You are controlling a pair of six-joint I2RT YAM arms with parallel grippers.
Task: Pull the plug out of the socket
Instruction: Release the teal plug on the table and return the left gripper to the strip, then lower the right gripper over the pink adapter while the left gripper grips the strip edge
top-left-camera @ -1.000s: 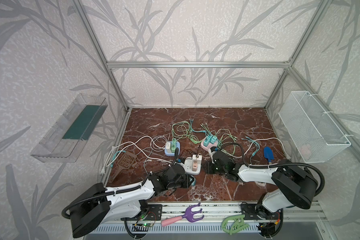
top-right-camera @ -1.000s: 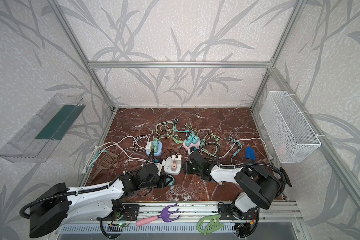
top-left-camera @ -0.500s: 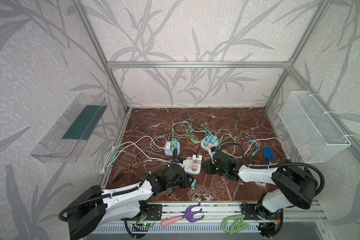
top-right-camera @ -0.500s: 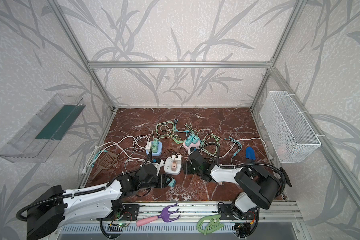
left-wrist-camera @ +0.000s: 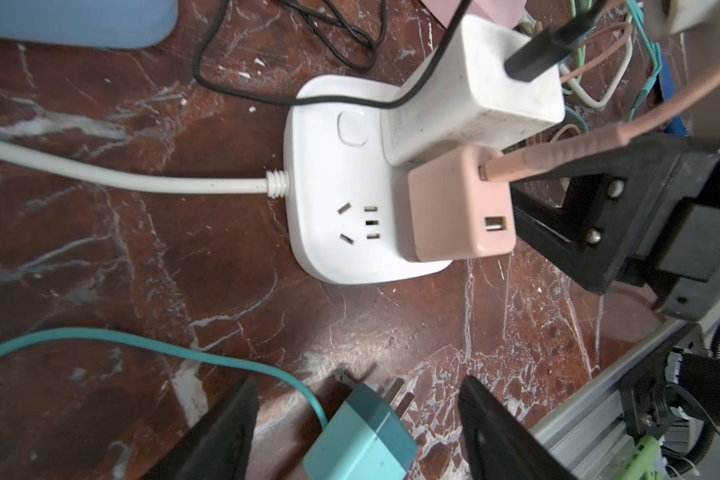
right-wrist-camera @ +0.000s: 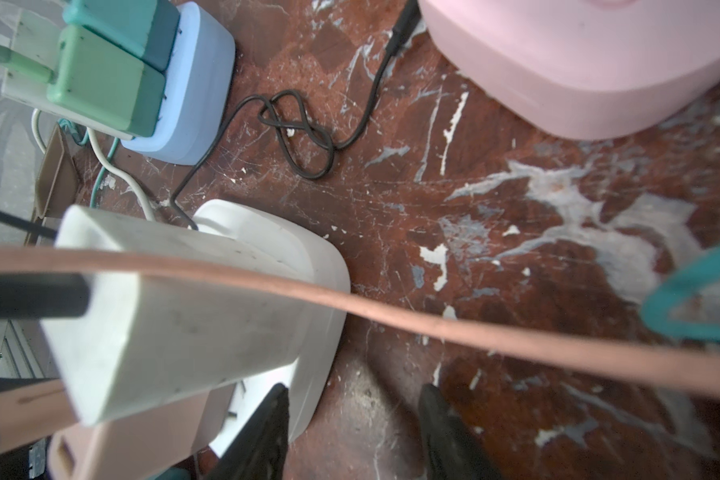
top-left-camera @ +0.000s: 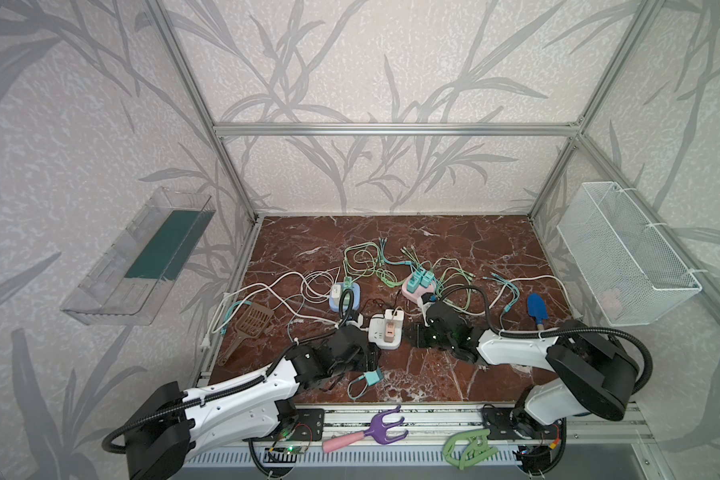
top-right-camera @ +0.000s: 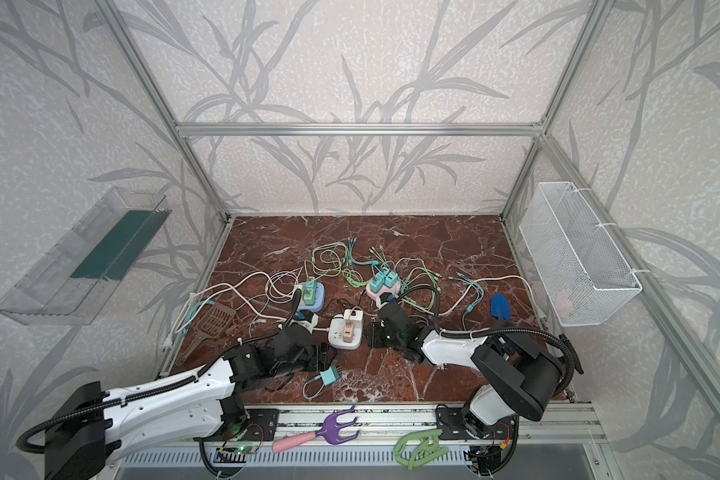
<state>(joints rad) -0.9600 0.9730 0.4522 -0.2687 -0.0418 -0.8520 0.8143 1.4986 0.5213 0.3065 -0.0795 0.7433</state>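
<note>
Low centre in both top views, your left gripper (left-wrist-camera: 356,384) stands released, the teal plug (top-left-camera: 371,377) lying loose on the marble between its fingers. Just beyond sits the white socket (top-left-camera: 376,333). Your right gripper (right-wrist-camera: 352,399) is beside it, fingers parted and empty.

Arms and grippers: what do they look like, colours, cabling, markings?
The left arm and right arm have white link shells, black joints and black ribbed cable conduit looping at each shoulder. The left gripper and right gripper are all black, with flat wedge-shaped fingers. No lettering is legible; small green lights glow at the right wrist.
</note>
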